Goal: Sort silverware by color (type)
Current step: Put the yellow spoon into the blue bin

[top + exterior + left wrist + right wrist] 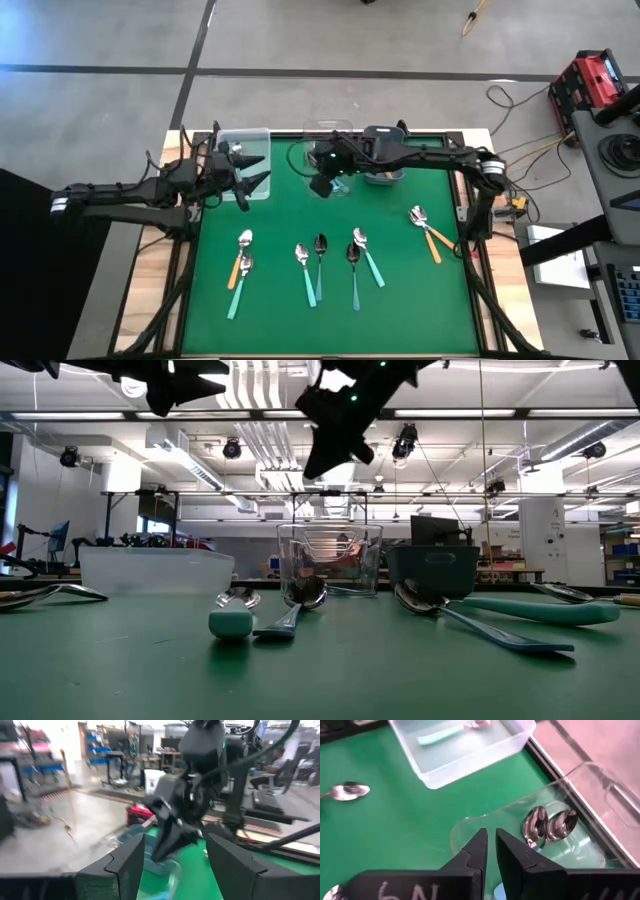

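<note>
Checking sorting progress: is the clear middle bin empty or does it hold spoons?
Not empty. The right wrist view shows two spoon bowls lying inside the clear middle bin.

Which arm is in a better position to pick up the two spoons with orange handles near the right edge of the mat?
Probably the right arm. Those orange-handled spoons lie on its side; the right gripper, shut and empty, hangs above the mat's far middle. The left gripper, open, hovers by the frosted bin, farther away.

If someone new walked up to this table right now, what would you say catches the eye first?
Probably the loose row of spoons with mint-teal, blue-teal and orange handles lying across the near half of the green mat. Next, both arms raised over the bins at the far edge: the right gripper, jaws nearly shut and empty, above the clear bin holding two spoons, and the left gripper, jaws open, by the frosted bin.
</note>
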`<state>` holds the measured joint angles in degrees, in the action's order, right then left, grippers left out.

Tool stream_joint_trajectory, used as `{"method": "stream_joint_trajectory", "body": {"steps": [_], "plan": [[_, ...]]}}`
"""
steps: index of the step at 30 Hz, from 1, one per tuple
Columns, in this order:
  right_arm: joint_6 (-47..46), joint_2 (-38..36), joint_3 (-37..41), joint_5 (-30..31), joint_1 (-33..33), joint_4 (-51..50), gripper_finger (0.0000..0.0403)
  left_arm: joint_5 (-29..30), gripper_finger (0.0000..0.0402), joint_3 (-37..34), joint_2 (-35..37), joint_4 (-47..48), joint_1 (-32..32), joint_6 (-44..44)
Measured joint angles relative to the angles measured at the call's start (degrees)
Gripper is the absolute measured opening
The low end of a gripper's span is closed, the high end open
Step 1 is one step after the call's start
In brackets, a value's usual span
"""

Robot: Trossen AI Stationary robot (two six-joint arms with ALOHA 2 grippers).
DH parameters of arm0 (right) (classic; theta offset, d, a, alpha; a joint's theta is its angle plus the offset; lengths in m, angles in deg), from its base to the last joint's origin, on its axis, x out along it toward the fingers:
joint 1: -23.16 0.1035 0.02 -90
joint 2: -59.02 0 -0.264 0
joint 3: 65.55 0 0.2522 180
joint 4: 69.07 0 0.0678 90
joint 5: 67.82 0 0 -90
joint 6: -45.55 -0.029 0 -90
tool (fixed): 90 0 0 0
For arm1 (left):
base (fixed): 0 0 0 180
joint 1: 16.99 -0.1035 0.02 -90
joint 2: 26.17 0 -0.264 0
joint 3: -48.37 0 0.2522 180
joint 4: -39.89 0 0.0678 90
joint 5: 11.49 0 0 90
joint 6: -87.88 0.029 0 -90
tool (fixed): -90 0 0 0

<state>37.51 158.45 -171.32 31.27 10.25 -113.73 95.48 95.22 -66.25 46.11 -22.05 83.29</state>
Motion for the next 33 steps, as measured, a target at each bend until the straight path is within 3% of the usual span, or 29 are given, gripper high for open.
{"method": "stream_joint_trajectory", "body": {"steps": [8,17,25,33], "plan": [[3.72,-11.33,11.68,0.01,0.41,2.91,0.0031,0.16,0.0197,-0.04,-6.44,-1.68,6.06,-7.66],[1.95,-20.03,20.74,-0.65,1.04,2.38,0.0031,0.48,0.0197,4.85,-17.26,-2.03,9.11,-8.77],[-2.10,-23.68,21.68,-6.57,1.49,-2.52,0.0031,0.48,0.0197,10.45,-25.24,-0.42,11.97,-8.55],[-8.09,-24.53,21.42,-8.06,1.55,-15.46,0.0031,0.48,0.0197,14.95,-29.44,2.23,12.19,-7.02]]}}
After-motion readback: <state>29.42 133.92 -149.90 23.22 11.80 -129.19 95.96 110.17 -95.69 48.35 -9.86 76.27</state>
